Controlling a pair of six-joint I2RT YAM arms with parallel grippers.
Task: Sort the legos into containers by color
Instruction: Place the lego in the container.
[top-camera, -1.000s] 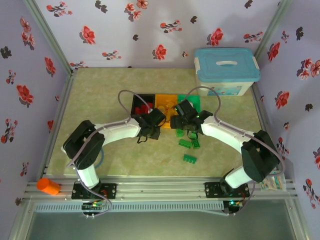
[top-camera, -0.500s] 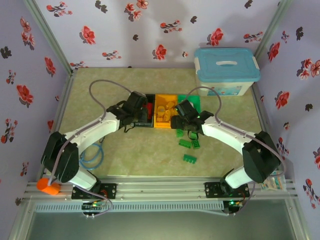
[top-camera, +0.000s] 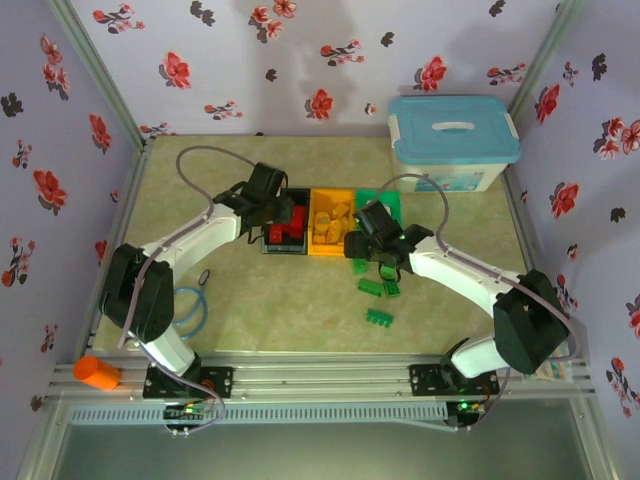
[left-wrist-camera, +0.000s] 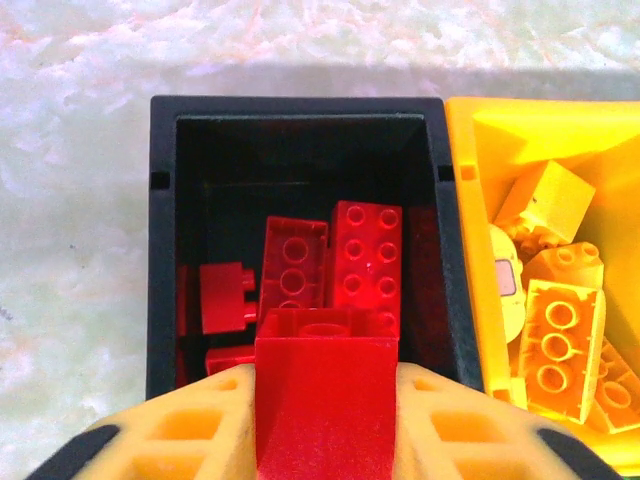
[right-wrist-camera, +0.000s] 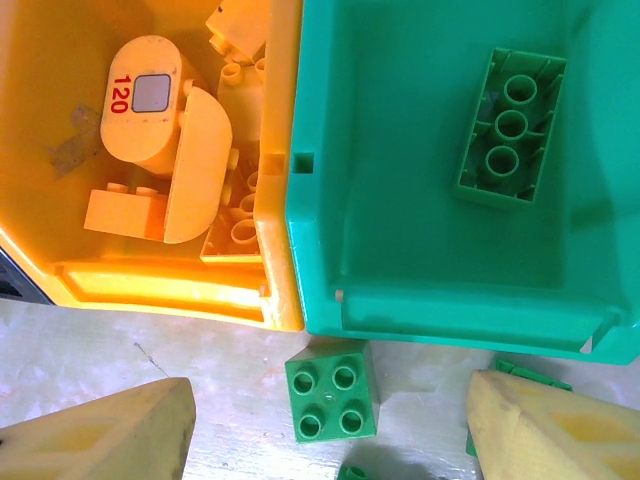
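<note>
- On the surface (top-camera: 250, 310), only green legos (top-camera: 380, 318) are seen lying loose, scattered near the bins.
- The three bins are lined up side by side. The black bin (left-wrist-camera: 300, 106) is loaded with red bricks (left-wrist-camera: 365, 255) and the orange bin (right-wrist-camera: 180, 285) with orange-yellow pieces (right-wrist-camera: 200, 165). In the green bin (right-wrist-camera: 400, 200) just one green brick (right-wrist-camera: 508, 130) is seen.
- The left fingers (left-wrist-camera: 190, 435) are closed on a red lego (left-wrist-camera: 325, 420), held right above the black bin; a drop is judged to be next.
- The right fingers (right-wrist-camera: 110, 435) are spread wide, nothing gripped, poised either side of a small green lego (right-wrist-camera: 331, 390) lying just in front of the green bin.
- Red and orange-yellow are judged nearly done; most of the green is left to be sorted.
</note>
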